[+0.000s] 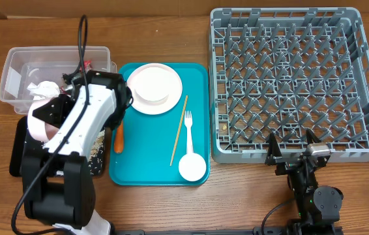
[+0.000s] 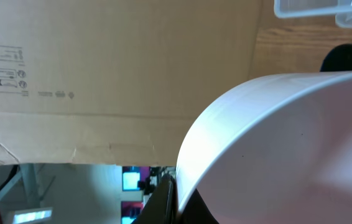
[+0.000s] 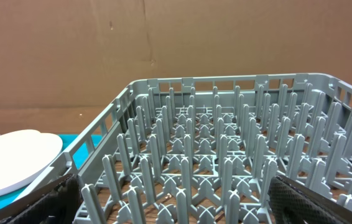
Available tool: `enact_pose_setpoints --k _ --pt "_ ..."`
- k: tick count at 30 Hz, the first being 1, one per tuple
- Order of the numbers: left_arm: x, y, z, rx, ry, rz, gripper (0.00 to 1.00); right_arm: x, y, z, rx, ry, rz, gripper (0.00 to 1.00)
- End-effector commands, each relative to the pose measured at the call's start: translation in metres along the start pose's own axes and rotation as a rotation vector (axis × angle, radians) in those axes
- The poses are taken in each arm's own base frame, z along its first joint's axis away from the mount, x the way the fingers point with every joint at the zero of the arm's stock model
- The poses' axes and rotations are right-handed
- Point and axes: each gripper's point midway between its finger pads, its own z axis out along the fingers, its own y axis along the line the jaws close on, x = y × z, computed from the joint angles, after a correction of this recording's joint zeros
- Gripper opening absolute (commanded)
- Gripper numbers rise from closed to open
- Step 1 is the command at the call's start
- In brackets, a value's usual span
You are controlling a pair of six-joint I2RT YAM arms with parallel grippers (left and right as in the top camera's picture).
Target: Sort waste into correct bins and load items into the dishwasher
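The dish rack [image 1: 282,12] is matt plastic, the table [image 1: 171,32] grained wood.

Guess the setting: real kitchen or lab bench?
Most likely a lab bench staged as a dish-clearing station, not a real kitchen: a grey dish rack and a teal tray sit on a bare wooden table, and plain cardboard sheets wall off the background.

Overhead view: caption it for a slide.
Left hand holds a white dish by the tub; right hand open beside the rack.
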Motion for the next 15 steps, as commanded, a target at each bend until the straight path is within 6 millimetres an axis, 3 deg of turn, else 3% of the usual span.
enact_pose_setpoints --k 1,6,8,11,13,15 --pt "-0.002 0.014 -0.007 0.012 -0.022 -0.031 0.04 0.002 0.0 0.0 0.001 -0.001 -0.004 1.0" --pt "-0.003 0.013 -0.018 0.037 -0.049 -0.113 0.04 0.002 0.0 0.0 0.001 -0.001 -0.004 1.0" --pt "-0.004 0.015 -0.015 0.021 -0.049 -0.167 0.04 0.002 0.0 0.0 0.001 -0.001 -0.004 1.0" --pt "0.003 0.008 -0.013 0.066 -0.006 -0.051 0.04 0.002 0.0 0.0 0.001 -0.001 -0.004 1.0" --pt "0.0 0.012 -0.012 0.042 -0.022 -0.187 0.04 0.002 0.0 0.0 0.001 -0.001 -0.004 1.0" --pt "0.003 0.013 -0.006 0.037 0.0 -0.17 0.04 0.002 0.0 0.0 0.001 -0.001 -0.004 1.0"
